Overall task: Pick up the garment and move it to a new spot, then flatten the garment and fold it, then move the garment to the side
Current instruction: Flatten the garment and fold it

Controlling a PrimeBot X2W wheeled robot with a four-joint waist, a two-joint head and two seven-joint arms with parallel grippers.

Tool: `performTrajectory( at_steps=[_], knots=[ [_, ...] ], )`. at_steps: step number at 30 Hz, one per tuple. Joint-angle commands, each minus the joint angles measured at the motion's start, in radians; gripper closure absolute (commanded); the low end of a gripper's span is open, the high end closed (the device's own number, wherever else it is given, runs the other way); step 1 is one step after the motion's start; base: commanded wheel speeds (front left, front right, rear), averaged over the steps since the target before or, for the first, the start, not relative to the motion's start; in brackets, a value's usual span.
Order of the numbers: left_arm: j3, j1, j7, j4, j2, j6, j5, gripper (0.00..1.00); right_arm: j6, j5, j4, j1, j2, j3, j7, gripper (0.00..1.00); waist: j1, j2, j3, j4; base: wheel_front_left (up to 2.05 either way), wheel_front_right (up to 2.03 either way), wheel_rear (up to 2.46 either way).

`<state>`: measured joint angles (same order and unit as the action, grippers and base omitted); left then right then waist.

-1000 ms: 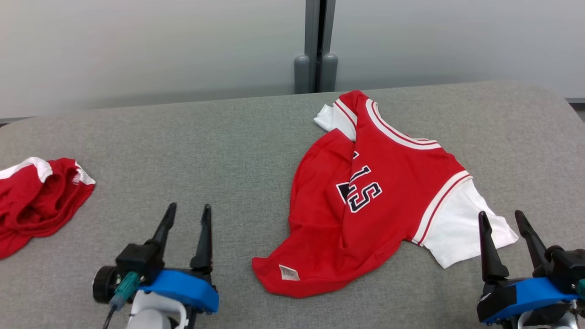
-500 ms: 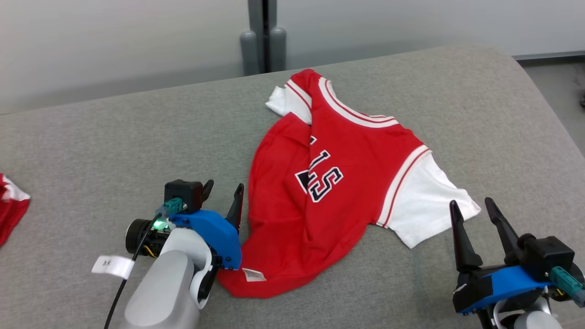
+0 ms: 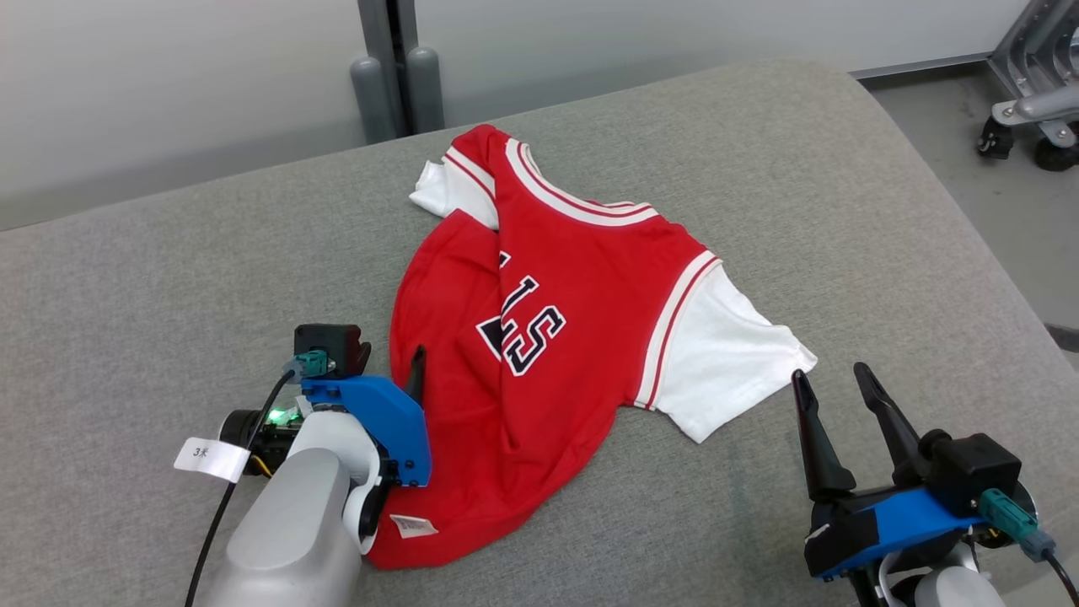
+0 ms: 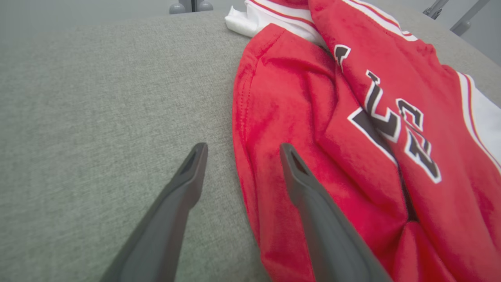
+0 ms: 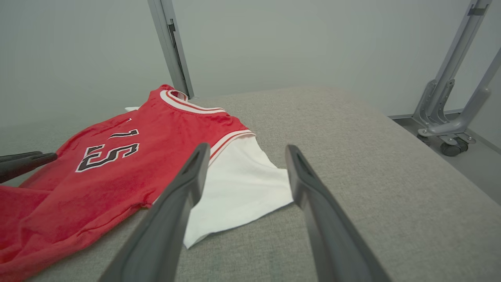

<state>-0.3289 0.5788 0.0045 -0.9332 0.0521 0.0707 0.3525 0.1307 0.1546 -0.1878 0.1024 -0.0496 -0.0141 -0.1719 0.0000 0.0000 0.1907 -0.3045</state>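
Observation:
The garment [image 3: 582, 278] is a red jersey with white sleeves and dark numbers, lying crumpled on the grey table, its left side folded over. My left gripper [image 3: 392, 354] is open at the jersey's left edge. In the left wrist view the left gripper [image 4: 242, 147] straddles that edge of the garment [image 4: 313, 98], one finger over red cloth, the other over the grey surface. My right gripper [image 3: 829, 373] stands open, holding nothing, just beyond the white right sleeve. From the right wrist, the right gripper [image 5: 247, 147] points at the garment [image 5: 117, 164].
The grey fabric-covered table [image 3: 169, 278] drops off at its right edge. A grey post [image 3: 392, 76] stands against the wall behind it. A wheeled metal frame [image 3: 1028, 101] sits on the floor at the far right. A white tag [image 3: 211, 459] hangs on my left arm's cable.
The head camera has turned right, so a second red garment left the picture. My left gripper has moved right to the jersey's left edge. Both grippers stay open.

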Motion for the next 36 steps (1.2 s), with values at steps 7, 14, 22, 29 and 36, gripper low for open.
performTrajectory(
  at_steps=[7, 14, 22, 29, 36],
  knots=[
    [-0.016, 0.035, 0.065, -0.098, -0.001, -0.002, 0.036, 0.0, 0.0, 0.009, -0.01, 0.027, -0.002, -0.022, -0.01, 0.0, 0.0, 0.0, -0.009, -0.03, 0.0, 0.0, 0.0],
    [-0.081, 0.022, 0.187, -0.152, -0.008, 0.024, 0.107, 0.8, 0.0, 0.015, -0.001, 0.027, -0.002, -0.015, -0.02, 0.0, 0.0, 0.0, 0.013, -0.033, 0.0, 0.0, 0.0],
    [-0.089, 0.064, 0.028, -0.12, 0.009, -0.029, 0.116, 1.0, 0.0, 0.019, 0.005, 0.023, -0.002, 0.005, -0.026, 0.0, 0.0, 0.0, 0.029, 0.043, 0.0, 0.0, 0.0],
    [-0.056, 0.095, -0.189, -0.106, 0.027, -0.094, 0.111, 1.0, 0.0, 0.005, 0.008, 0.026, -0.002, 0.008, -0.013, 0.0, 0.0, 0.0, 0.012, 0.134, 0.0, 0.0, 0.0],
    [-0.041, 0.129, -0.264, -0.069, 0.068, -0.121, 0.088, 1.0, 0.0, 0.004, 0.012, 0.028, -0.002, 0.003, 0.002, 0.0, 0.0, 0.0, -0.005, 0.172, 0.0, 0.0, 0.0]
  ],
)
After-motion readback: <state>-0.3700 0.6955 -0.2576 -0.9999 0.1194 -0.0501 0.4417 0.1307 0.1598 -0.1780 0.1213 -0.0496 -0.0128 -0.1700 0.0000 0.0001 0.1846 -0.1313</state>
